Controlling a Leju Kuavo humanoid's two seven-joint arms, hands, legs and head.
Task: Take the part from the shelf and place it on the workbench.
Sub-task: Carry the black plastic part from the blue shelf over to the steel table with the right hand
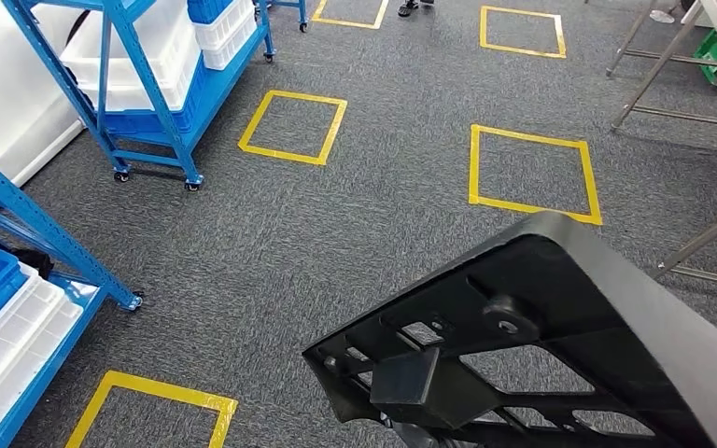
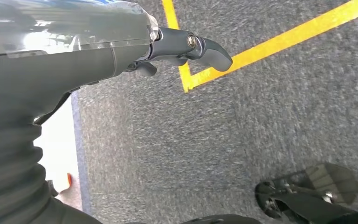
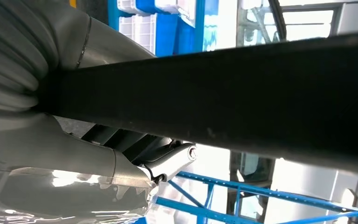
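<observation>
My right hand [image 3: 135,163] had the large black ribbed plastic part [image 1: 560,345] gripped along one edge, carried out front over the grey carpet floor [image 1: 383,205], already off the blue metal shelf [image 1: 140,93]. Left hand [image 2: 186,49] hung empty at my side, fingers loosely curled. Counter wasn't clearly identifiable; steel legs [image 1: 653,65] stood ahead right, likely it. Best approach: keep part level, turn slowly, avoid clipping those legs, lower flat before releasing.
</observation>
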